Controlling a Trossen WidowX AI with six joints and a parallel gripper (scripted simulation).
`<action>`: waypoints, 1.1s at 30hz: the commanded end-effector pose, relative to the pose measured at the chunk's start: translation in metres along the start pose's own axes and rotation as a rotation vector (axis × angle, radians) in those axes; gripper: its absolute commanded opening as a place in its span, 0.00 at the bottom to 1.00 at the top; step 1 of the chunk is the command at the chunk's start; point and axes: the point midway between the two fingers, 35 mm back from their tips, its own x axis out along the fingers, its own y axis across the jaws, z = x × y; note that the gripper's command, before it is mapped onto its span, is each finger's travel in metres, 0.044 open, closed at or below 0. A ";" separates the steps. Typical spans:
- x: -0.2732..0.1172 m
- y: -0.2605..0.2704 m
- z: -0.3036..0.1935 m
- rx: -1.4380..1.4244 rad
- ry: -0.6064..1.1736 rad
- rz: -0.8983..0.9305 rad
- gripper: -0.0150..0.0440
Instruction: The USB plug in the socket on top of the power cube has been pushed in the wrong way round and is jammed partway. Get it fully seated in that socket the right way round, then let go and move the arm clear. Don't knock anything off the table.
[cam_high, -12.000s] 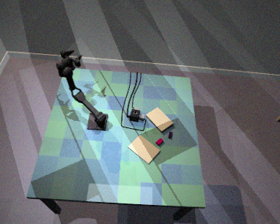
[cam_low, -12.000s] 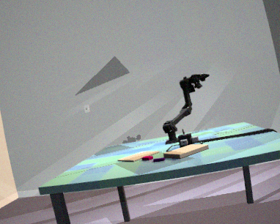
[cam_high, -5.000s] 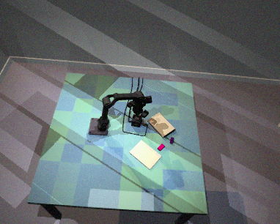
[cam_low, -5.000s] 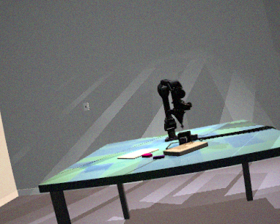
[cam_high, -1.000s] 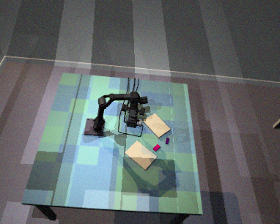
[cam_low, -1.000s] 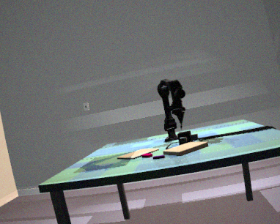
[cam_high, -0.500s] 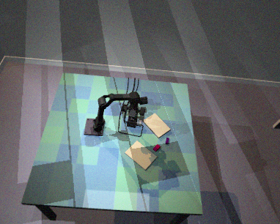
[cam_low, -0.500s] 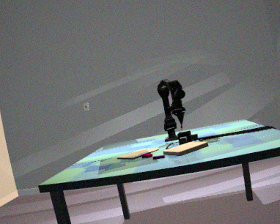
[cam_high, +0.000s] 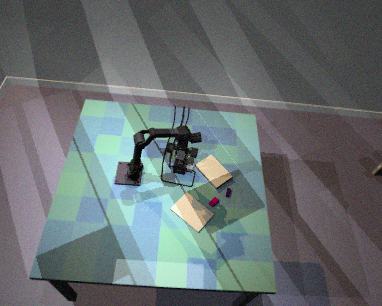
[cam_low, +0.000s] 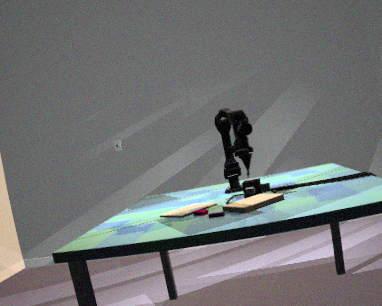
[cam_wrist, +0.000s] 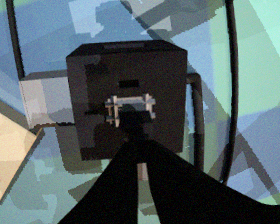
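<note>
Where its 2 fingertips come almost together, the gripper (cam_high: 182, 160) (cam_low: 248, 174) (cam_wrist: 139, 150) is pinching the plug (cam_wrist: 135, 119), over the top of the black cube (cam_high: 179, 166) (cam_low: 252, 185) (cam_wrist: 165, 125); I cannot tell how deep the plug sits. A white block (cam_wrist: 45, 101) is at the cube's side. Farther out lie 2 wooden boards (cam_high: 215, 171) (cam_high: 192, 212) (cam_low: 255, 202) (cam_low: 187, 210), with 1 red piece (cam_high: 214, 202) (cam_low: 200, 212) and 1 purple piece (cam_high: 228, 192) (cam_low: 216, 214) near them.

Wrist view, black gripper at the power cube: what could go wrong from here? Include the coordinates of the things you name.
The black gripper (cam_high: 181, 156) (cam_low: 248, 174) (cam_wrist: 139, 150) pinches the dark USB plug (cam_wrist: 134, 119) by narrow tips, so it could slip or twist under force.

Off-centre pushing might tip the black box-shaped power cube (cam_high: 179, 169) (cam_low: 252, 184) (cam_wrist: 167, 70).

The thin black cable (cam_high: 162, 175) (cam_wrist: 233, 75) beside it could snag.
</note>
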 end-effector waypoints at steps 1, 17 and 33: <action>0.000 0.000 -0.001 -0.004 0.007 -0.001 0.25; 0.002 0.000 -0.001 -0.004 0.019 0.000 0.25; 0.004 0.000 -0.002 -0.003 0.031 0.000 0.25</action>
